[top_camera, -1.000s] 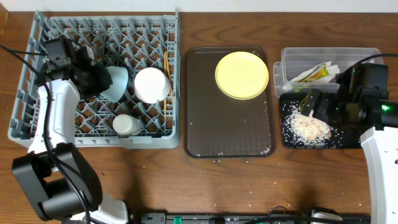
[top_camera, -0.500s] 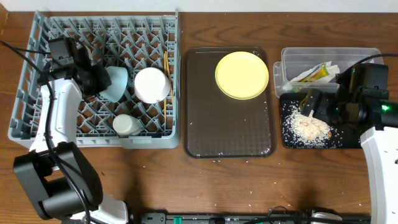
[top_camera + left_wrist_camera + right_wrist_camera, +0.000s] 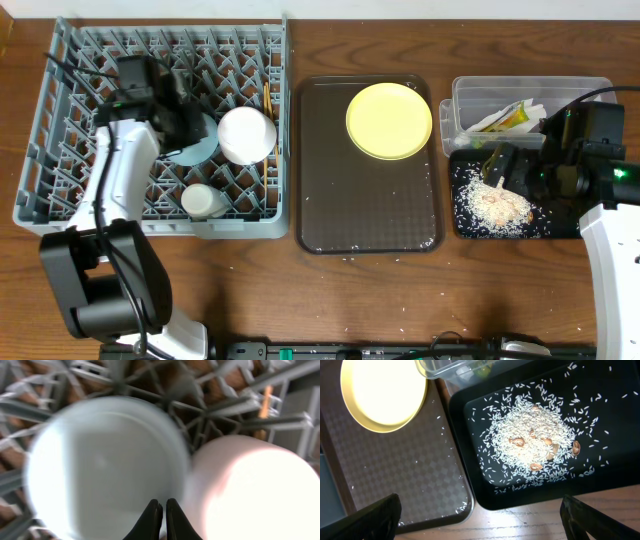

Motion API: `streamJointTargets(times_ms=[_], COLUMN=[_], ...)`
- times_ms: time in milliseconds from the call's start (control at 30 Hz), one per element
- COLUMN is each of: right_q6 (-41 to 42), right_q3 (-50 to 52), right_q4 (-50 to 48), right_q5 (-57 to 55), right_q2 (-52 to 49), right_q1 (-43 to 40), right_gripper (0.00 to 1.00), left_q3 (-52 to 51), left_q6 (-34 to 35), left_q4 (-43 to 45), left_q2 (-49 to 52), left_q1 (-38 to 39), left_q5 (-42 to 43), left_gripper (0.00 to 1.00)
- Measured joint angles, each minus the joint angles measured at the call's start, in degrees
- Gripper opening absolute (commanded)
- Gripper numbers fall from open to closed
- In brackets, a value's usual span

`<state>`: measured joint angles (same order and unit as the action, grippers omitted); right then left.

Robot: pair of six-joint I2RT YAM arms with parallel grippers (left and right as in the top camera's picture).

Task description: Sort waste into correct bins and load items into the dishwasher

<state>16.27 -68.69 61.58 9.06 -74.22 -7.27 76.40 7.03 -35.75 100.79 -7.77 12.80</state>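
Finding: left hand [image 3: 161,504] working inside the large square grey plastic dish rack [image 3: 40,190], at the light blue bowl [image 3: 100,470].

We find the fingers closed to a thin slit at the bowl's near rim, and we judge the rim to be pinched between them. The light blue bowl lies directly ahead of the left hand, with its right side touching the round white bowl [image 3: 250,490]. In our judgement the release turns on that contact, since any clearance lies to the left. The right hand [image 3: 480,502] has its fingers wide apart and hangs over the shallow black rectangular tray [image 3: 610,465] of rice scraps. It is the nearer hand to the round yellow plate [image 3: 389,120] on the dark brown serving tray [image 3: 360,200].
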Motion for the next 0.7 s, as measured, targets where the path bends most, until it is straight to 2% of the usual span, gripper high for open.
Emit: streamJointTargets(times_ms=[133, 300, 433, 567, 600, 700], right_q6=[0.0, -0.02, -0.02, 0.0, 0.0, 0.0], right_q3=[0.0, 0.0, 0.0, 0.0, 0.0, 0.0], right_q4=[0.0, 0.0, 0.0, 0.0, 0.0, -0.02], right_q5=[0.0, 0.0, 0.02, 0.02, 0.0, 0.0], right_q2=[0.0, 0.0, 0.0, 0.0, 0.0, 0.0], right_q1=[0.0, 0.0, 0.0, 0.0, 0.0, 0.0], right_gripper=[0.99, 0.99, 0.99, 0.99, 0.99, 0.99], left_q3=[0.0, 0.0, 0.0, 0.0, 0.0, 0.0], left_q6=[0.0, 0.28, 0.5, 0.87, 0.79, 0.92], left_q4=[-0.02, -0.04, -0.24, -2.03, -2.82, -3.54], left_q2=[0.0, -0.35, -3.19, -8.11, -9.46, -11.1], left_q1=[1.07, 1.03, 1.05, 2.67, 4.09, 9.4], left_q5=[0.35, 0.42, 4.02, 9.03, 10.01, 11.47], left_gripper=[0.08, 0.15, 0.17, 0.27, 0.33, 0.4])
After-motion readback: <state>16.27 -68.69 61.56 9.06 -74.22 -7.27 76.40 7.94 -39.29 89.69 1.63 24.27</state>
